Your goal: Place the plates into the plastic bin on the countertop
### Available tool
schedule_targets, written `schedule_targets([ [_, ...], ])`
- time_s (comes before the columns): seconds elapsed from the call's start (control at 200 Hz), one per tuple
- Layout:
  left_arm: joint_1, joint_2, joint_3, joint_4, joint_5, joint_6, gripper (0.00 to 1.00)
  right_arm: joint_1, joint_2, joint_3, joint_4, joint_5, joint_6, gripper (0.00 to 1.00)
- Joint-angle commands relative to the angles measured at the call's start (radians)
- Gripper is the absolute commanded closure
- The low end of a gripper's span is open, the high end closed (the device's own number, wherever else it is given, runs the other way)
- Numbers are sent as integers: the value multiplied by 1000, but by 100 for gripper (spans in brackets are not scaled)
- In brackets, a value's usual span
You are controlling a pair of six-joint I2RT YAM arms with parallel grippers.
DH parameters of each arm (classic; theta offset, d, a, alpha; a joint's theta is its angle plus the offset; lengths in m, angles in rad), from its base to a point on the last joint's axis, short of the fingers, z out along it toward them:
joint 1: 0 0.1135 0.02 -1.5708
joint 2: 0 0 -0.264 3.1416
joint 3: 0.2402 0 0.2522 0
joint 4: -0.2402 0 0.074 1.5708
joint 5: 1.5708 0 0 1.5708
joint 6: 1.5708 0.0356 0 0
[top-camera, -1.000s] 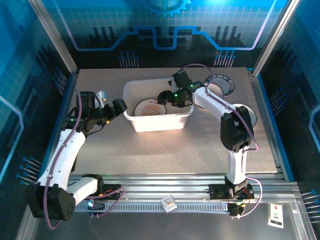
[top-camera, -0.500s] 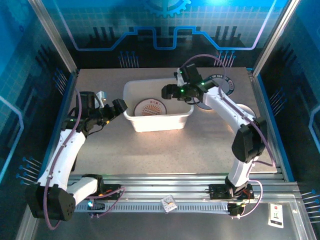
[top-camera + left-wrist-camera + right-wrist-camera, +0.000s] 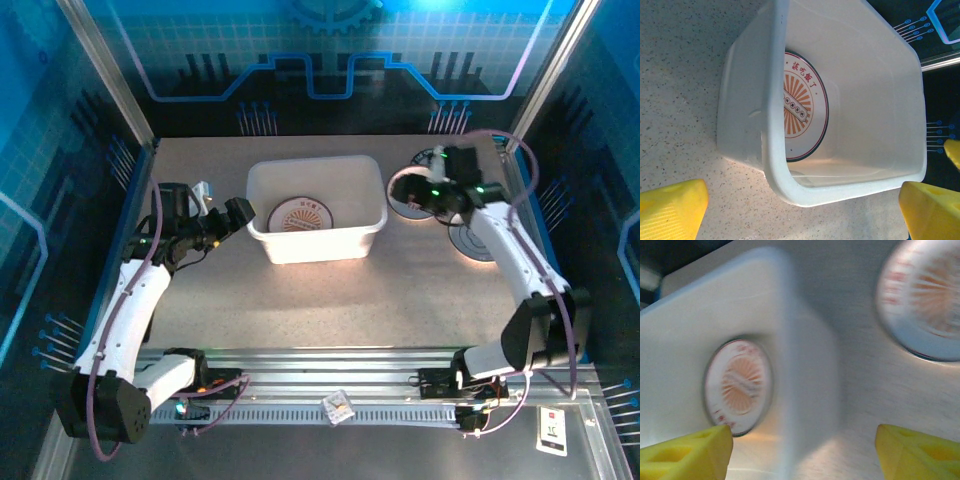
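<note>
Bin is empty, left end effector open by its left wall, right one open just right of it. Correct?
No. The plastic bin is not empty: one orange-patterned plate lies flat on its floor, as the left wrist view shows. The rest holds: left end effector open by its left wall, right end effector open just right of it.

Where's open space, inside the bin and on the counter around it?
Inside the plastic bin, the floor right of the lone plate is bare. The countertop between the bin's near wall and the arm bases is wide open. Crowded: right of the bin, where loose plates lie around the right gripper; the left gripper hovers by the bin's left wall.
</note>
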Motion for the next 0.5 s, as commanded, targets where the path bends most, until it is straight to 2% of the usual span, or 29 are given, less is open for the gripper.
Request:
schedule_targets([
  [0.0,-7,-18,-15,9,30,-4,1,-121,-79,-92,18,-33,37,25],
  [0.235,-7,-9,-21,21,29,-5,2,-353,-159,-300,99,-116,85,26],
  [0.495,-7,26,-23,37,32,2,1,-556,-128,-460,208,-180,158,27],
])
